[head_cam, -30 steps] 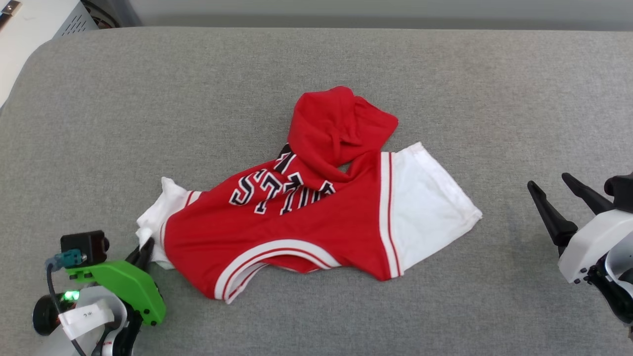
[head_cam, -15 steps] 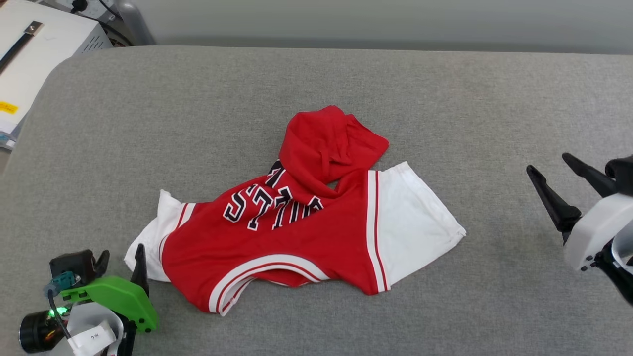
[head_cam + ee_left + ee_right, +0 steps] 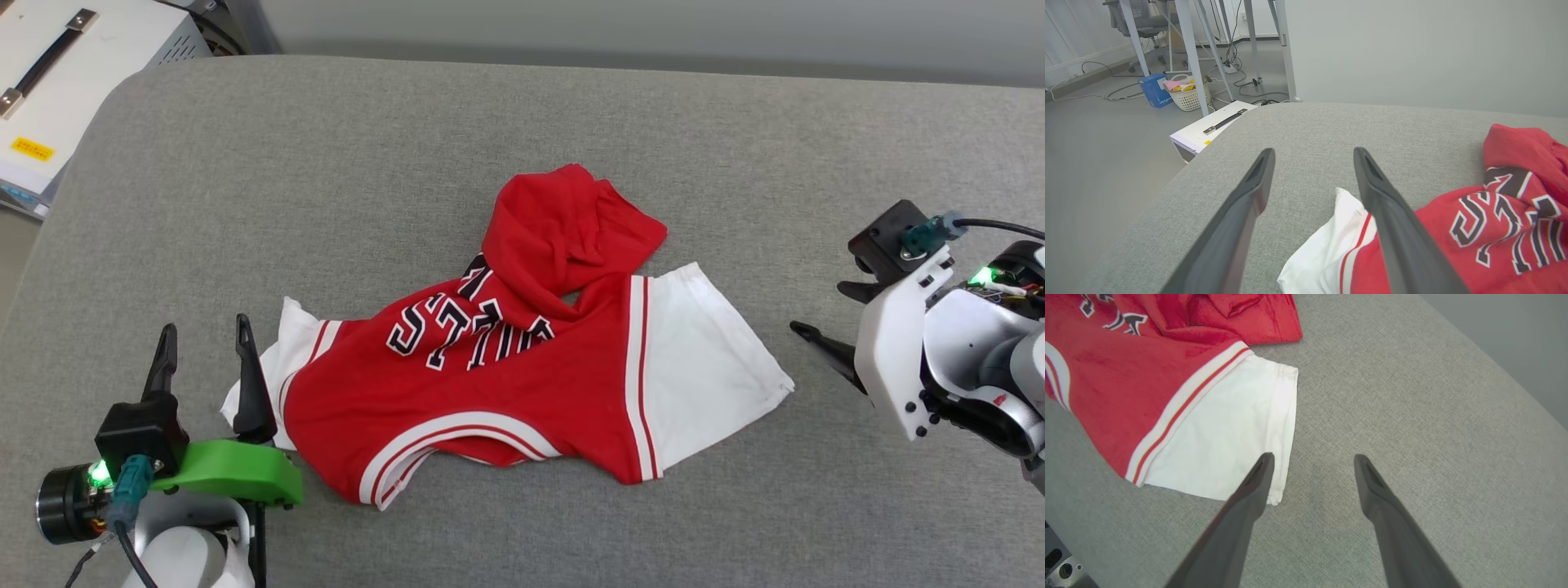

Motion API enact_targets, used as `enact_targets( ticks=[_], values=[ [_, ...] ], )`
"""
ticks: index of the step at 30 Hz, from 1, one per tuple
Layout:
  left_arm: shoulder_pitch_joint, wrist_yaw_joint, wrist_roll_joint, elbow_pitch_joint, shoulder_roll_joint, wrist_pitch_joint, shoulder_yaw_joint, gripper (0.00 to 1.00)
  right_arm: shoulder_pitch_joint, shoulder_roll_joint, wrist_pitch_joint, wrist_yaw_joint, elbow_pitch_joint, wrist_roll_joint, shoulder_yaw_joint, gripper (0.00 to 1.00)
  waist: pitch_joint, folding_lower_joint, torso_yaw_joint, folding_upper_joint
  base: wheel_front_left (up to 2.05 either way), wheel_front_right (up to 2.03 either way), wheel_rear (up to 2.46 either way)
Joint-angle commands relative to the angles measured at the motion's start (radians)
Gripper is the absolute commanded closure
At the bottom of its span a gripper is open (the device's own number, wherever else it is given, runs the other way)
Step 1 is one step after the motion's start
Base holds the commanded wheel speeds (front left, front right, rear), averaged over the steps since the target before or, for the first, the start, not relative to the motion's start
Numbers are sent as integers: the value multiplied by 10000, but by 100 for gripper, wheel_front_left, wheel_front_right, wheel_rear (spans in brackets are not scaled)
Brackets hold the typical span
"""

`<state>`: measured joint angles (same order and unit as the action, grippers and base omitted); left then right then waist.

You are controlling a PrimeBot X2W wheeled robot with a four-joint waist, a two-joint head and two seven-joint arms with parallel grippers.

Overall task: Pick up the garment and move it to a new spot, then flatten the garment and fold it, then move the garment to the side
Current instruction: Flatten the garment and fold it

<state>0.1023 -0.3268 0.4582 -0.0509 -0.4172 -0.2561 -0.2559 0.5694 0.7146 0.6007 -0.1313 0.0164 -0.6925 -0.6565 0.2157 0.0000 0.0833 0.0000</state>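
Flanking the garment [image 3: 490, 392], left gripper [image 3: 206, 324] spread beside one white sleeve [image 3: 295, 347], right gripper [image 3: 816, 306] spread, pointing toward the other.

Red fold on the garment [image 3: 506, 392] covers part of the lettering, so can't read it whole. One white sleeve is partly behind a finger of the left end effector [image 3: 206, 322]. The white box [image 3: 98, 41] gets cropped at the head view's corner, and its yellow label [image 3: 33, 149] is way too small to read.
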Motion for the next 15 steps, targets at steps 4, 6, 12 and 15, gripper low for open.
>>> enact_targets(
  ticks=[4,6,12,15],
  values=[
    [-289,101,-938,660,694,-55,304,0,692,-175,1153,6,707,-517,-681,0,347,0,250,0,0,0,0],
    [-272,272,-1256,802,989,-56,313,0,906,-296,1415,6,1133,-615,-965,0,513,0,368,0,0,0,0],
    [-30,794,-1877,795,1732,-56,486,0,1272,-782,1367,6,2670,-638,-1854,0,972,0,658,0,0,0,0],
    [36,992,-2090,685,1995,-56,628,0,1151,-1015,1266,6,3334,-751,-2396,0,1069,0,725,0,0,0,0]
  ],
)
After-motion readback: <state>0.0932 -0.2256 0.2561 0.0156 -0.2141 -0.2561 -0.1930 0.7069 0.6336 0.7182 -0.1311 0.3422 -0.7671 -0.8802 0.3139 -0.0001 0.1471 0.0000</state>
